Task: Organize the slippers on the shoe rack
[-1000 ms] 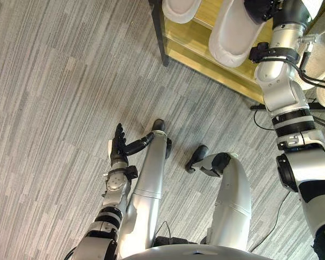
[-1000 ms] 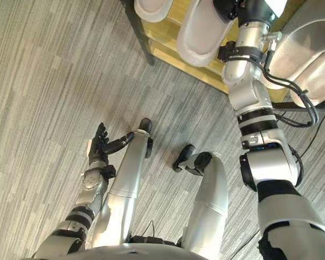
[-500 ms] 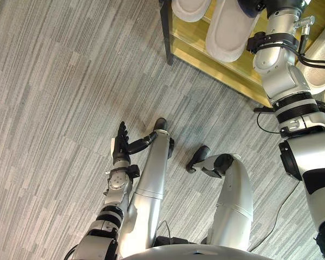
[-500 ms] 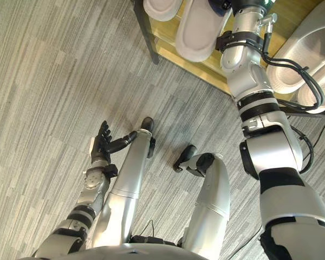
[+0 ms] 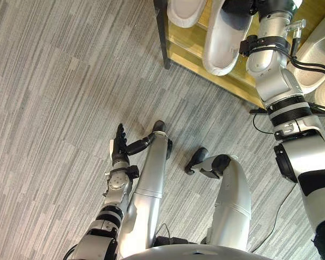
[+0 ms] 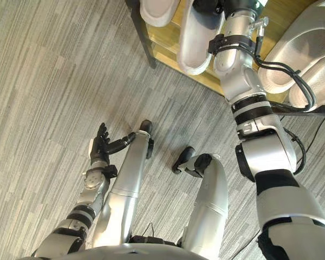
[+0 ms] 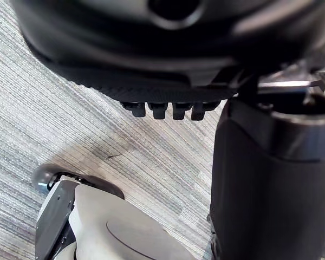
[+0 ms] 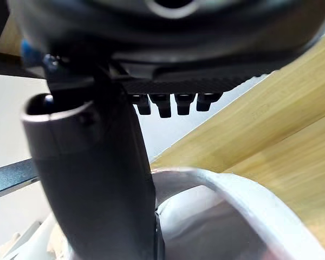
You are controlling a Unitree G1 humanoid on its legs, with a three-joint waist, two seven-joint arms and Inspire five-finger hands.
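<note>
Grey floor [image 5: 54, 81] | white slipper [image 5: 219, 49] on wooden rack [image 5: 189, 51] | right hand [image 5: 235, 6] fingers [image 8: 161, 105] straight | left hand [image 5: 119, 147] open-fingered

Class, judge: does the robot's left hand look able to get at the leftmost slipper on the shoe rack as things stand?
Probably not. The left hand hangs open over the floor, far from the shoe rack and its leftmost slipper; nothing blocks it, only distance.

R arm [image 5: 268, 76]: silver-grey shells, black bands at joints. L arm [image 5: 115, 187]: same finish, slimmer. L hand [image 5: 118, 146]: dark, white side patch. R hand [image 5: 237, 6]: dark.
</note>
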